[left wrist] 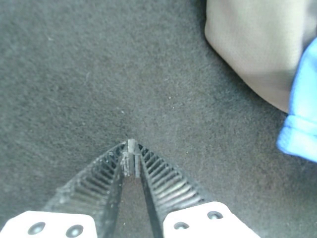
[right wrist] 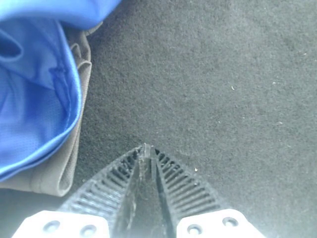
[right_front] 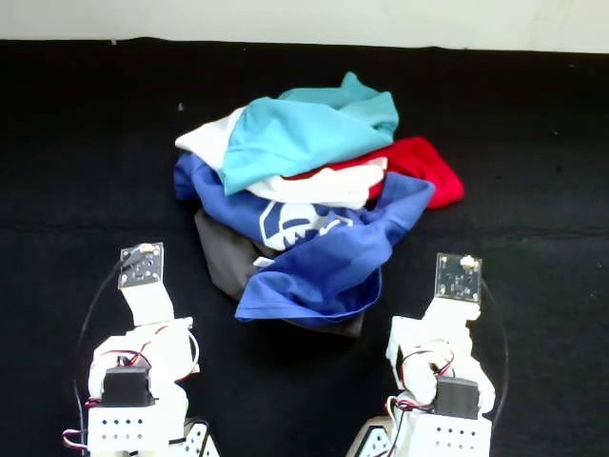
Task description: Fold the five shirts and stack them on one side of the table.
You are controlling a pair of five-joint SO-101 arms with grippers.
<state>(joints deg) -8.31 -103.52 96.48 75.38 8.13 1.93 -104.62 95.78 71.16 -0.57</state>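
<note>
Shirts (right_front: 314,219) heaped, nothing folded yet
The tangled pile sits mid-table (right_front: 86,143) between the arms. The left end effector (left wrist: 131,148) and right end effector (right wrist: 145,151) are both clenched and empty — likely poised for a first pick.

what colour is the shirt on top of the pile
The top shirt is teal, best seen in the high view.
</note>
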